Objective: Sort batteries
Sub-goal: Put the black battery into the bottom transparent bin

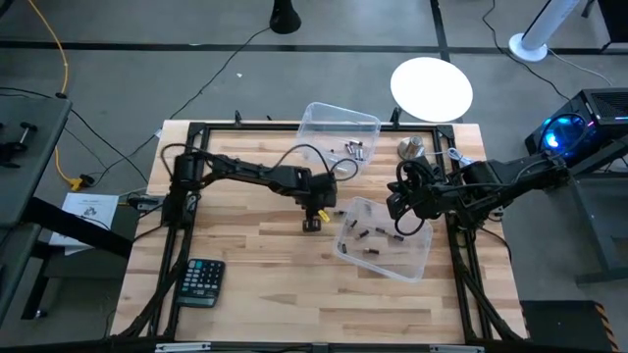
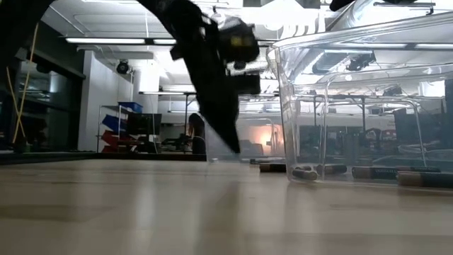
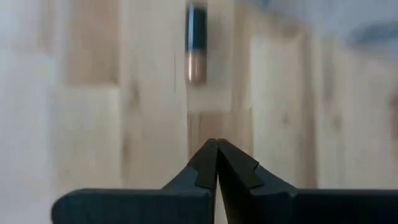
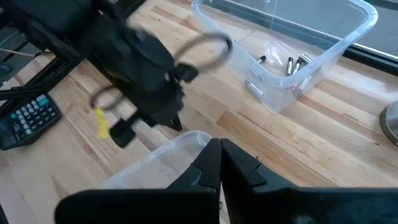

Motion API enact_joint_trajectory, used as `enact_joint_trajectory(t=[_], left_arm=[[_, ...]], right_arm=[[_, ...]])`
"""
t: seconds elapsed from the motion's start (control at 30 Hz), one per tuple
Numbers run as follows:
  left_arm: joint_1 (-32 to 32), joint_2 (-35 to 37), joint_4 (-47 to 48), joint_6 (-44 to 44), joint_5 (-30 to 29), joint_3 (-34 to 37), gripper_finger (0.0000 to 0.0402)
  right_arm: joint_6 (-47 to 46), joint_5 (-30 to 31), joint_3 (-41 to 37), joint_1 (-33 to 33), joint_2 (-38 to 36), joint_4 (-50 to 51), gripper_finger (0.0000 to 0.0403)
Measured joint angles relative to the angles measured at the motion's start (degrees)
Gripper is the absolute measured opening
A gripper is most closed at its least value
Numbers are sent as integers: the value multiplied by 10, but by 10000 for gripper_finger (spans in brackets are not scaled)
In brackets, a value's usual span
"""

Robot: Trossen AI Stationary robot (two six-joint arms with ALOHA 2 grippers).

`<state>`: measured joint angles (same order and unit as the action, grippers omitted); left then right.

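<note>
Two clear plastic tubs stand on the wooden table. The far tub [image 1: 339, 132] holds a few silvery batteries [image 4: 292, 63]. The near tub [image 1: 385, 240] holds several dark batteries [image 1: 373, 235] lying on its floor. One loose dark battery with a copper end [image 3: 196, 43] lies on the bare wood ahead of my left gripper [image 3: 216, 144]. That gripper is shut and empty, pointing down at the table's middle [image 1: 312, 224], its tip close above the wood [image 2: 236, 149]. My right gripper [image 4: 219, 146] is shut and empty, hovering over the near tub's far rim [image 1: 395, 211].
A black calculator [image 1: 201, 279] lies near the table's front left corner. A round metal knob-like object [image 1: 410, 148] sits by the far right, and a white round disc [image 1: 432, 88] lies beyond the far edge. Bare wood stretches across the table's near left half.
</note>
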<state>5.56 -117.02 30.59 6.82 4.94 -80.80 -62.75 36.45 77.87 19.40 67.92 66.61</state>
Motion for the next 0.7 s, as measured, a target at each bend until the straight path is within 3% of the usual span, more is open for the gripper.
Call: enact_joint_trajectory(t=[0.2, 0.4, 0.57, 0.7], left_arm=[[4, 26, -75, 2, -1, -2, 35], [-4, -12, -125, 45, -3, -2, 117], [-1, -56, -156, 14, -15, -2, 184], [1, -80, -167, -10, -36, -5, 213]], right_arm=[[0, 7, 0, 0, 0, 0, 0], [-3, 9, 0, 0, 0, -1, 0], [-4, 9, 0, 0, 0, -10, 0], [-15, 9, 0, 0, 0, -13, 0]])
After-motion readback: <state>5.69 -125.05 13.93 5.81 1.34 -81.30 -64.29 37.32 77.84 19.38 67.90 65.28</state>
